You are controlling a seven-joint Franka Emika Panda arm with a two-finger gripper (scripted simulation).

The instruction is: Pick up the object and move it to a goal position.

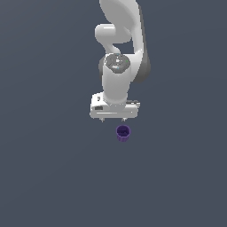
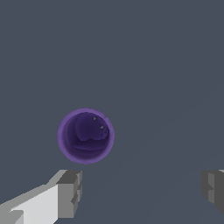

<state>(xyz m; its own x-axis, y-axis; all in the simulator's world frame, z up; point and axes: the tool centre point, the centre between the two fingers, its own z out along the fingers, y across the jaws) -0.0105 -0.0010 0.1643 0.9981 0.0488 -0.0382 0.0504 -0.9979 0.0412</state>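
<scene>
Hand (image 2: pixel 140 192) fingers spread wide, holding nothing. Purple cup (image 2: pixel 86 136) upright, round rim, dark glossy inside, untouched.

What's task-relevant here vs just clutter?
For the job:
- purple cup, upright, mouth open
- tool, fingers spread, not holding anything, cup not between them

Just there:
- plain grey floor; nothing else lying about

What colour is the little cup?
The cup is purple, darker inside. The wrist view shows it best, looking straight down into it.
</scene>
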